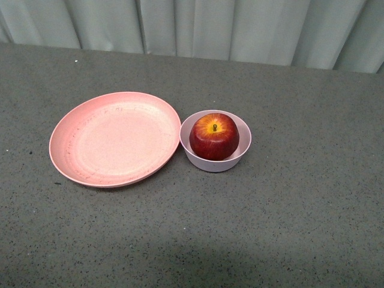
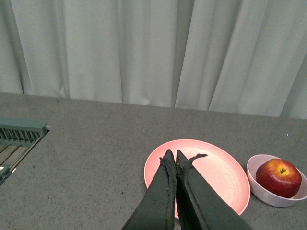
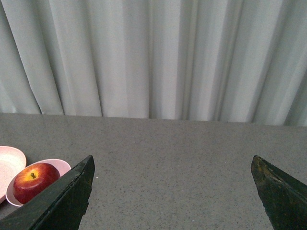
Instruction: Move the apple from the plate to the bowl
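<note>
The round dark-red apple (image 1: 214,137) sits in the small pale pink bowl (image 1: 242,155), beside the empty salmon-pink plate (image 1: 114,139). The clenched left gripper (image 2: 172,160) hangs above the plate; the released right gripper (image 3: 172,165) stands clear. Any careless sweep could topple the bowl.

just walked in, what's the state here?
Nothing is being handled right now. The apple sits in the small bowl, stem up, and the plate beside it is bare. The bowl stands right against the plate's rim. Neither arm shows in the front view. The left gripper is shut on nothing, above the plate; the right gripper is open wide, well off to the side of the bowl.
</note>
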Tool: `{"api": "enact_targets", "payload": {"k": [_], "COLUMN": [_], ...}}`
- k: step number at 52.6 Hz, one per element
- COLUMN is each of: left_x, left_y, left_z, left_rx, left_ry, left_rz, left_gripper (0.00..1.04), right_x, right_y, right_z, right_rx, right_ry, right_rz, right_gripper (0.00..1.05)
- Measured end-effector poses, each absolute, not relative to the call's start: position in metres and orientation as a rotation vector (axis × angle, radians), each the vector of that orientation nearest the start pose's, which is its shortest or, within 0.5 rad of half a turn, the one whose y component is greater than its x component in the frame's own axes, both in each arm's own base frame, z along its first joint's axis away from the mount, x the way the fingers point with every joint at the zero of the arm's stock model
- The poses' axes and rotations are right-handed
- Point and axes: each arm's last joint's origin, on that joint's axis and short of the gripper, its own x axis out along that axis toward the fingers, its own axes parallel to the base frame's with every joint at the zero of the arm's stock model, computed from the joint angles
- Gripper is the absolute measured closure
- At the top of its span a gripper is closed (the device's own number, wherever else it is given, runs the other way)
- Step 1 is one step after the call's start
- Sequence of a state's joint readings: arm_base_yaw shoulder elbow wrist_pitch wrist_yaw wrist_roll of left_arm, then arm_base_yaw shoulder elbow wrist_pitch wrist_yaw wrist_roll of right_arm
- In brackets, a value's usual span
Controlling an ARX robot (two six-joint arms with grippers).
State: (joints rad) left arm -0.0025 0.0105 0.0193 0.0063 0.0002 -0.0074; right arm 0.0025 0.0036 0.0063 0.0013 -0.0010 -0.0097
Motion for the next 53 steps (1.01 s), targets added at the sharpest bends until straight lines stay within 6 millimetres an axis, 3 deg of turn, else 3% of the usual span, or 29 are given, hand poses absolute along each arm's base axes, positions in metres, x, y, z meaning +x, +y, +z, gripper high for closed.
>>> {"api": "enact_targets", "payload": {"k": [16,28,31,40,53], "left_x": [0.0968,0.0968,0.0968,0.0968,0.0968], "left_y": [-0.0002,-0.0002,-0.0002,-0.0002,-0.0002], "left_z": [0.1699,0.1699,0.1699,0.1699,0.1699], "left_rx": [-0.007,-0.007,-0.007,-0.007,-0.005], "left_ry": [-0.017,-0.017,-0.017,-0.017,-0.017], "left_rz": [-0.002,-0.002,-0.002,-0.002,-0.002], "left_gripper": [1.01,0.52,0.45,0.06,0.07], "right_x": [0.0975,0.0975,0.0975,0.0975,0.0975], "right_y": [0.0003,0.0003,0.0003,0.0003,0.0003], "right_z": [0.1655,0.1655,0.1655,0.1655,0.1655], "right_rx": [-0.01,-0.01,-0.01,-0.01,-0.01], "right_ry": [-0.004,-0.004,-0.004,-0.004,-0.004], "right_rz": [0.004,0.004,0.004,0.004,0.004], "right_gripper": [0.09,0.1,0.1,0.1,0.1]}}
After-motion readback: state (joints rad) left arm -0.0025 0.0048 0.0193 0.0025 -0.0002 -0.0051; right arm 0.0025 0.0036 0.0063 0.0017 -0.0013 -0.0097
